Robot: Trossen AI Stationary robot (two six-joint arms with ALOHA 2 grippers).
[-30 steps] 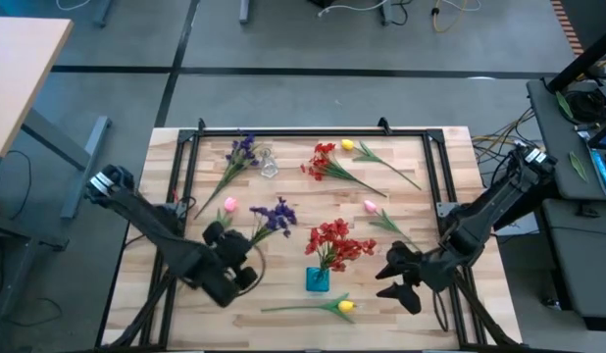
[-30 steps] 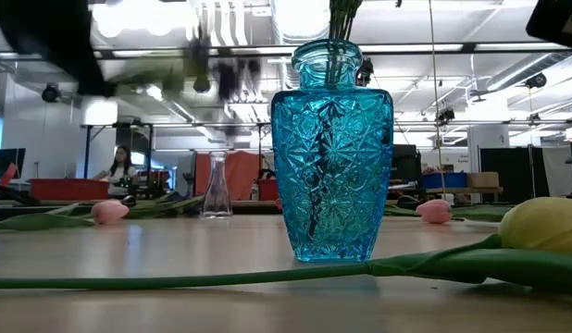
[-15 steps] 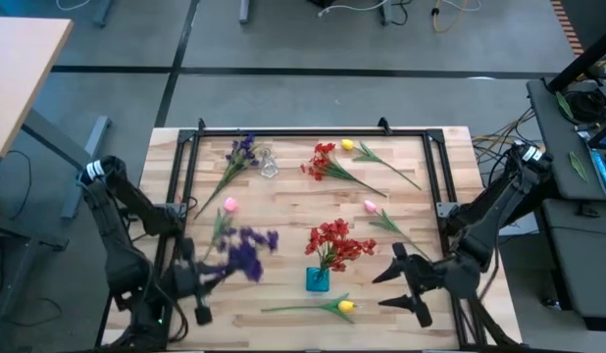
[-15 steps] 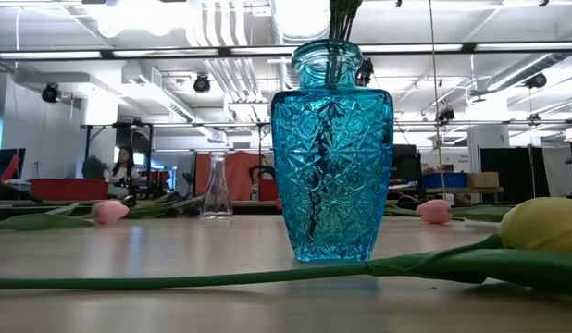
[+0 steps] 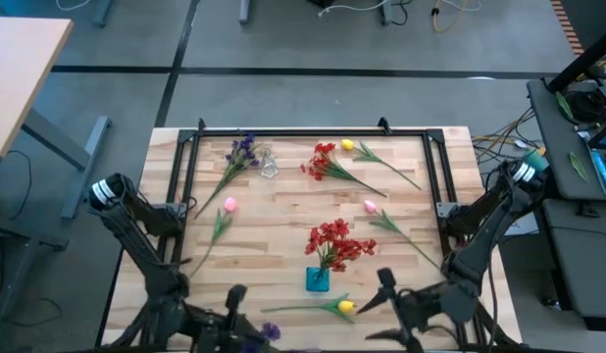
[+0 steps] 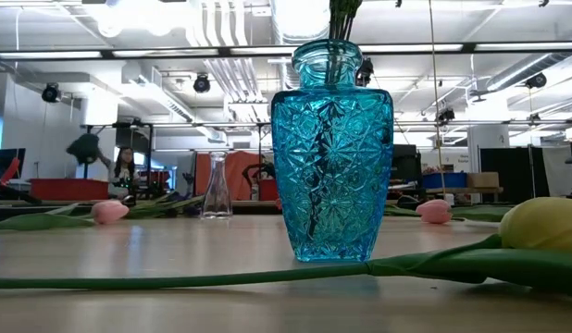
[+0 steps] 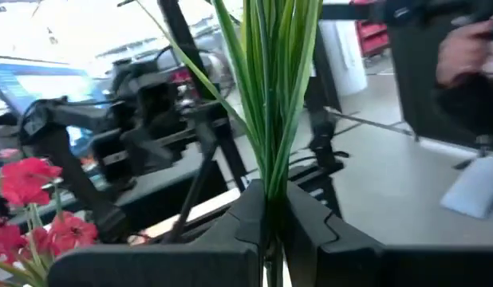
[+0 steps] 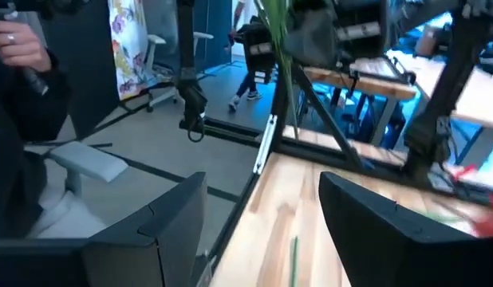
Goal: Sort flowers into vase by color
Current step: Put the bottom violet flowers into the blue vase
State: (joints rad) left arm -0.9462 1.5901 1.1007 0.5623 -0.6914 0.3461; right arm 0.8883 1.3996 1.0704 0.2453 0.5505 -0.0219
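My left gripper is at the table's near edge, left of centre, shut on a purple flower cluster whose bloom shows beside it. My right gripper is open over the near right part of the table and holds nothing. A blue glass vase stands upright with red flowers in it. A small clear vase stands near the far edge. Another purple cluster, a red cluster, two yellow tulips and two pink tulips lie flat on the table. My left gripper pinches the purple cluster's bundle of green stems and leaves between its two fingers. The leaves fan out beyond the fingertips. The flower is lifted clear of the table, with its bloom off the near edge side.
A black frame runs along the table's far edge and sides. The yellow tulip's long stem lies across the table just in front of the blue vase. People and office furniture show in the room beyond.
My left gripper has carried the purple cluster up off the middle-left of the table and swung it toward the near edge, turning as it went. My right gripper has drawn back toward the near edge and stayed open.
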